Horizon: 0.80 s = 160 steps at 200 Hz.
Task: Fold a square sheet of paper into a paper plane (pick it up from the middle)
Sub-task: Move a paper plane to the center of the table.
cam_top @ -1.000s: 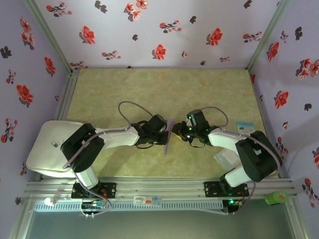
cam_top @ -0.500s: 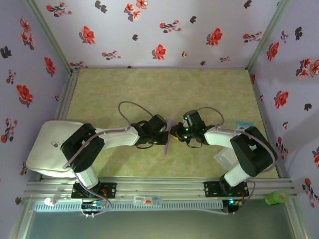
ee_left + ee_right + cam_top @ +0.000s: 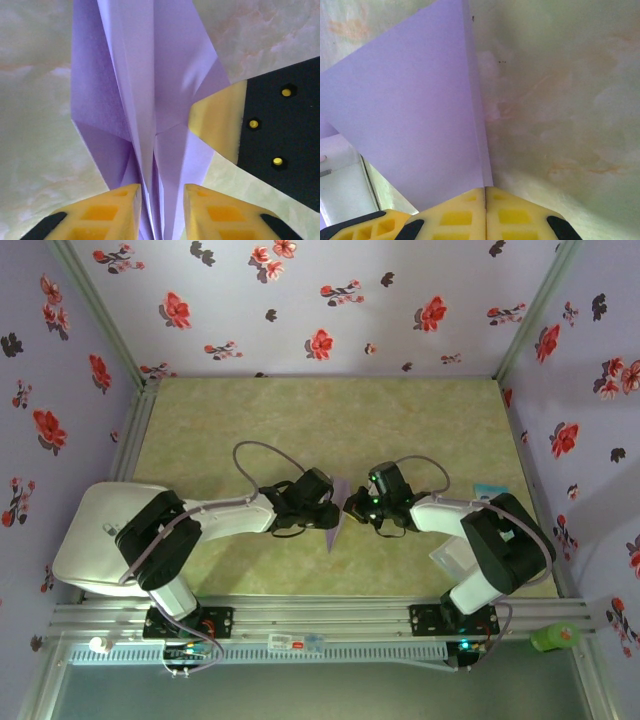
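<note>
Above the counter (image 3: 430, 420), our right gripper (image 3: 485, 194) pinches the paper plane (image 3: 145, 75); our left gripper (image 3: 161, 195) stands spread around it. We should align the layers before re-gripping.

**Marbled tabletop, two flat pieces on its right side**

The tabletop (image 3: 320, 420) is a pale green-yellow marbled surface framed by metal rails. At 3 o'clock, close to the right rail, lies a small light-blue card (image 3: 490, 491). Toward 4 o'clock lies a whitish translucent plastic square (image 3: 450, 558), partly hidden. At the centre a lavender paper plane (image 3: 335, 525) stands up on edge (whether its lower tip touches the surface cannot be told).
</note>
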Each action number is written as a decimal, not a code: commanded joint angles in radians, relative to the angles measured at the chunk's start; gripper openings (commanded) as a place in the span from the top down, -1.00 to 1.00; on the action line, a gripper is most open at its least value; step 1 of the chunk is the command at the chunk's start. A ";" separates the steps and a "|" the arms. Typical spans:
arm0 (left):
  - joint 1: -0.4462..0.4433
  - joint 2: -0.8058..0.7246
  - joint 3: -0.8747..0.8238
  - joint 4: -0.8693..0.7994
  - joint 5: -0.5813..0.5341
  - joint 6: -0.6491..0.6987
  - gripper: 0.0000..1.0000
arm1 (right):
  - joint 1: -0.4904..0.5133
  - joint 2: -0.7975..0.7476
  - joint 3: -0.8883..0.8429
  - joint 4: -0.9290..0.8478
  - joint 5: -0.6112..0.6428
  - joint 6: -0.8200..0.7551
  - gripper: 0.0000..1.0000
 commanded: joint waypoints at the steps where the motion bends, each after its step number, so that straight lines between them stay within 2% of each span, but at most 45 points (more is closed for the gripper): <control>1: 0.007 -0.020 0.025 -0.010 -0.040 0.022 0.34 | 0.006 0.009 -0.006 0.004 0.011 -0.010 0.87; 74: 0.014 -0.008 0.013 0.000 -0.041 0.020 0.21 | 0.006 0.011 -0.003 0.009 0.000 -0.010 0.87; 160: 0.014 0.019 0.024 -0.003 -0.016 0.007 0.20 | 0.006 0.018 -0.005 0.013 -0.001 -0.008 0.87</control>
